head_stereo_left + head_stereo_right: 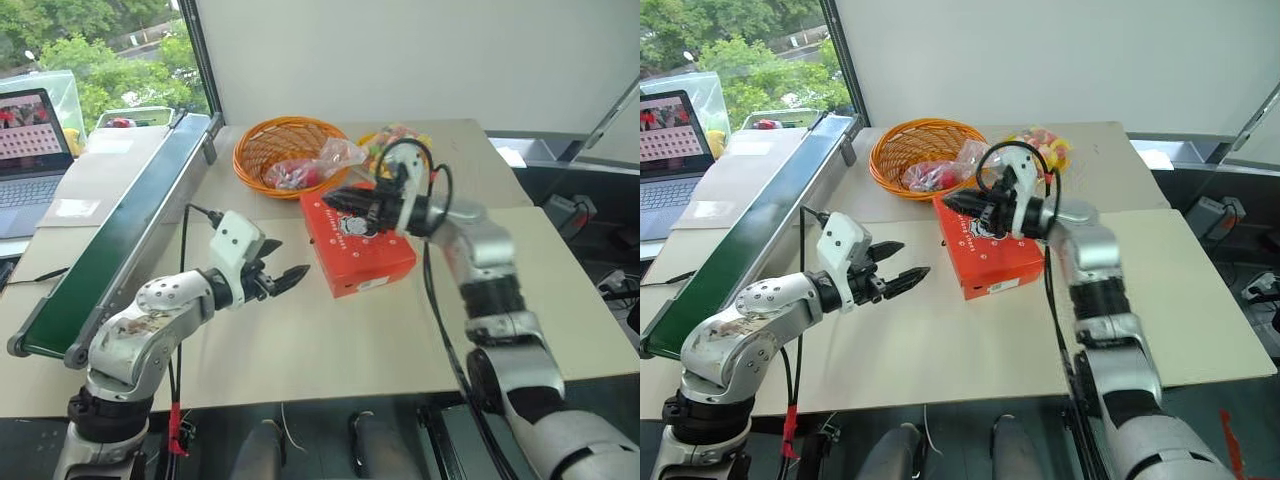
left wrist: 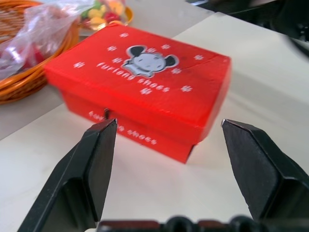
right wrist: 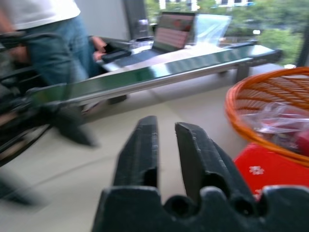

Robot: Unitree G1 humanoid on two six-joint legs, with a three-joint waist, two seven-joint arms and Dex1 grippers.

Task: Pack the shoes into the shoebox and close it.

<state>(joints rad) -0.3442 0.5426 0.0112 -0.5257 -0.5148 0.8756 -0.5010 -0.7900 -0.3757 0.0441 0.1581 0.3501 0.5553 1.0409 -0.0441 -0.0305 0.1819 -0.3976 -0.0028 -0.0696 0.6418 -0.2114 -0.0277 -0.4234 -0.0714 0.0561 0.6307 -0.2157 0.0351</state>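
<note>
Sitting closed at the centre of the frame, the shoebox (image 1: 357, 243) rests on the worktop (image 1: 330, 340), just below the wicker basket (image 1: 283, 146) holding a plastic bag (image 1: 305, 168). To its left the left claw (image 1: 284, 270) hovers with its fingers spread wide, grasping nothing. Above the box lid, the right claw (image 1: 340, 200) points toward the left of the frame, its fingers (image 3: 145, 150) parted by a narrow gap and empty. A conveyor belt (image 1: 120, 235) runs along the left.

wicker basket (image 1: 290, 148), laptop (image 1: 30, 150), conveyor (image 1: 120, 240)
</note>
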